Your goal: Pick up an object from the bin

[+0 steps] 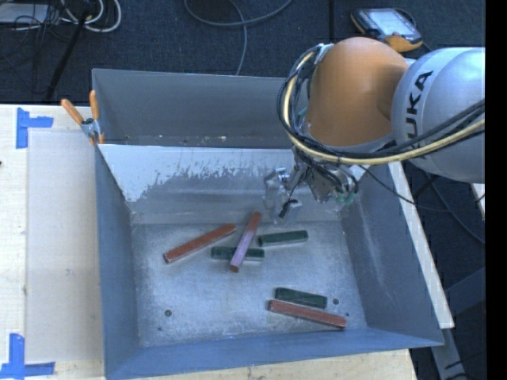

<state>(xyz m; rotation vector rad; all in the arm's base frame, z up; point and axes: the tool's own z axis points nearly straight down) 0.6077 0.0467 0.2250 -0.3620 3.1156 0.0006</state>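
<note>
My gripper (286, 198) hangs below the orange-domed wrist, above the back middle of the bin floor. Just under and in front of it lies a mauve stick (245, 241), slanted, its upper end nearest the gripper. The mauve stick rests across a dark green stick (226, 252). A second dark green stick (283, 237) lies to its right, close below the gripper. A reddish-brown stick (200, 244) lies to the left. The gripper looks apart from all of them.
Near the bin's front right lie another dark green stick (300, 298) and a reddish-brown stick (307, 313), side by side. The arm comes in over the bin's right back wall. The sloping walls close in on every side.
</note>
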